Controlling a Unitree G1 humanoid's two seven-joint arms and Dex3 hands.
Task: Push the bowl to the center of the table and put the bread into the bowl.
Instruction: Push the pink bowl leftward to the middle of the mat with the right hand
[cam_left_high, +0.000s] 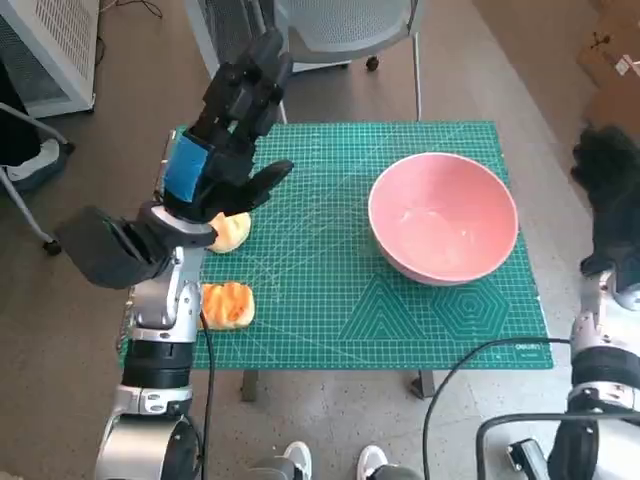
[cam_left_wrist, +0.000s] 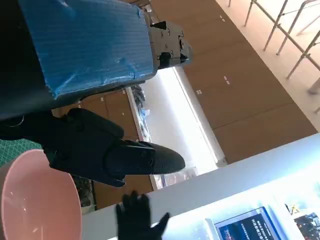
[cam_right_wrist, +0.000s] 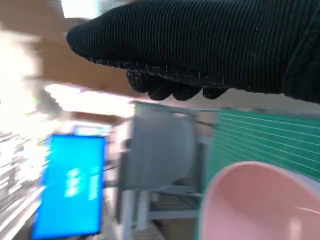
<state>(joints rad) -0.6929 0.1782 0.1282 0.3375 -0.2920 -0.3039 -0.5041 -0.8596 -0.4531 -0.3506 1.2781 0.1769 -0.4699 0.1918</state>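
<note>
While the pink bowl (cam_left_high: 444, 217) sits on the right half of the green mat (cam_left_high: 330, 300), the gloved right hand (cam_left_high: 612, 190) hangs nearest, off its outer side, grip unclear, and the empty, spread left hand (cam_left_high: 228, 135) hovers above the bread (cam_left_high: 229, 231).

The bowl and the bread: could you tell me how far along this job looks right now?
Nothing looks done. The pink bowl sits empty on the mat's right side, not at the centre. Two pieces of bread lie at the left edge of the green mat. In hand: the left hand is raised above the farther piece, holding nothing; the right hand hangs off the table's right edge. Left: pushing the bowl and loading the bread.
</note>
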